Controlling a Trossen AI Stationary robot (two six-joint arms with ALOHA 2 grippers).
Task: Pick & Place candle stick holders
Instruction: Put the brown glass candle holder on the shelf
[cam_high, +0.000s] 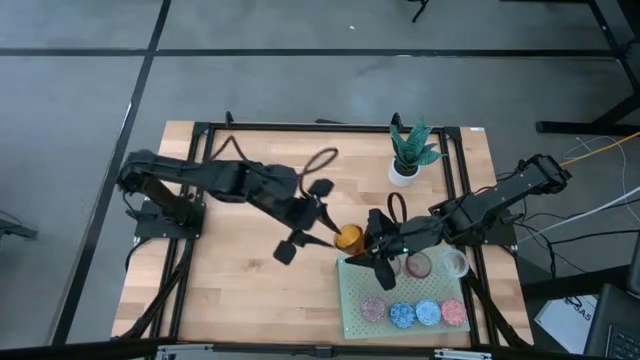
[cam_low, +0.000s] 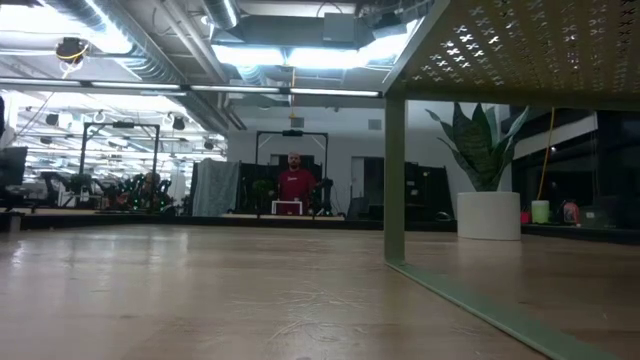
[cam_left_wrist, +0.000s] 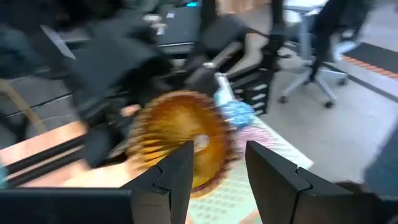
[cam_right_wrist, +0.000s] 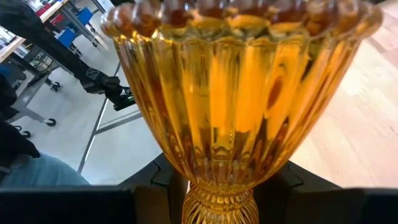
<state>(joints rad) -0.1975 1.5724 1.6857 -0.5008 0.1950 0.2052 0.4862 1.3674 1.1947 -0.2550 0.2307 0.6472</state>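
Above the mat's (cam_high: 410, 300) back left corner I see both arms stretched inward; right end effector (cam_high: 372, 243) pinches amber holder's (cam_high: 350, 239) stem, left end effector (cam_high: 322, 237) nears its rim.

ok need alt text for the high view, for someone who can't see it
Overhead view of a wooden table where the left gripper and right gripper meet at an amber candle holder by the edge of a pale green perforated mat. The mat carries two pink and two blue holders in a row; a potted plant stands behind.
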